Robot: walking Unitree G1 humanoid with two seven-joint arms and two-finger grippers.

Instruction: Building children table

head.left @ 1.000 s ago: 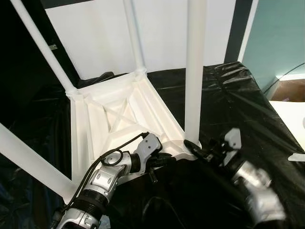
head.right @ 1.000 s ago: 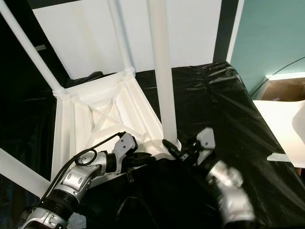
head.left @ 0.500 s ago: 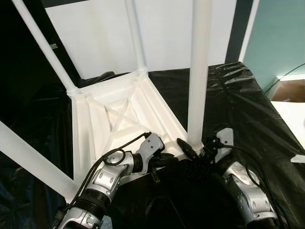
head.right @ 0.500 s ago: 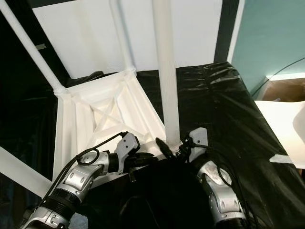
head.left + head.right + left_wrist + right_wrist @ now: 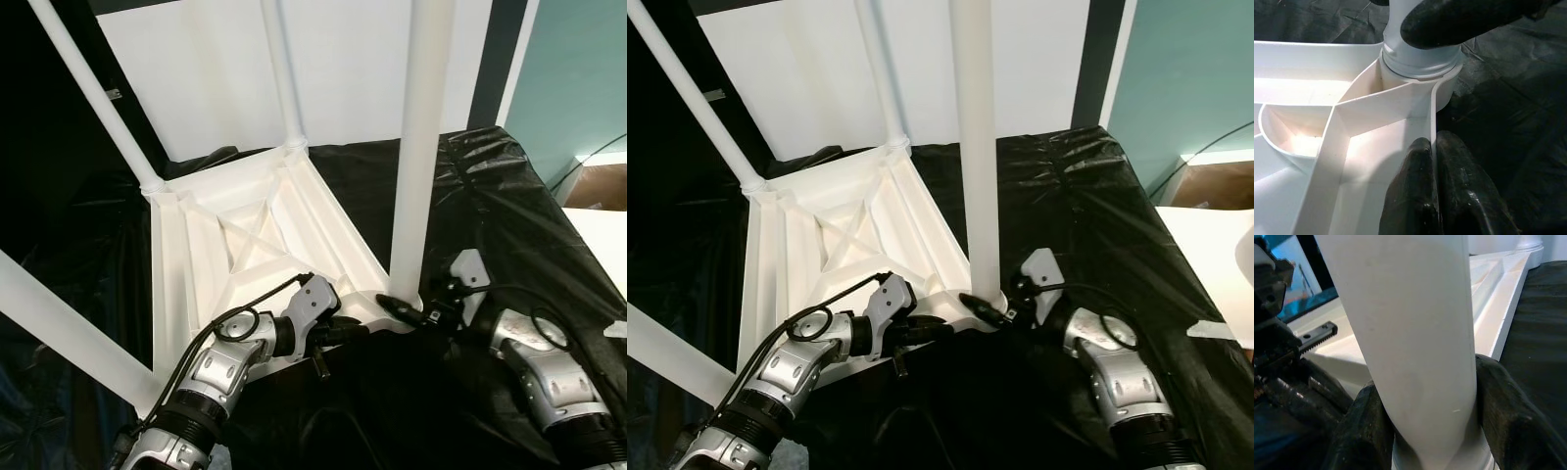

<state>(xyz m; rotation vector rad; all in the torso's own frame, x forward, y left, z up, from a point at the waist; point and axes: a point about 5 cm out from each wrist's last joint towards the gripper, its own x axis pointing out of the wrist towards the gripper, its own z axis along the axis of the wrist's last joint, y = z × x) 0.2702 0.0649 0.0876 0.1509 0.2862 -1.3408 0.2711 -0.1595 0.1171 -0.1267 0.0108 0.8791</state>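
Gripping the near leg at its socket, the right gripper is seating it; left gripper jaws are pinching the tabletop rib; all four legs look fitted.

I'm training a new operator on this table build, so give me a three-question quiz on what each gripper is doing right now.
1. True or false: the right gripper has its jaws around the base of a white leg.
2. What does the left gripper clamp?
A. a loose screw
B. a thin rib on the tabletop underside
C. the black sheet
3. Fill in: the tabletop lies upside down with its legs pointing ____.

Key: 1 true; 2 B; 3 up.
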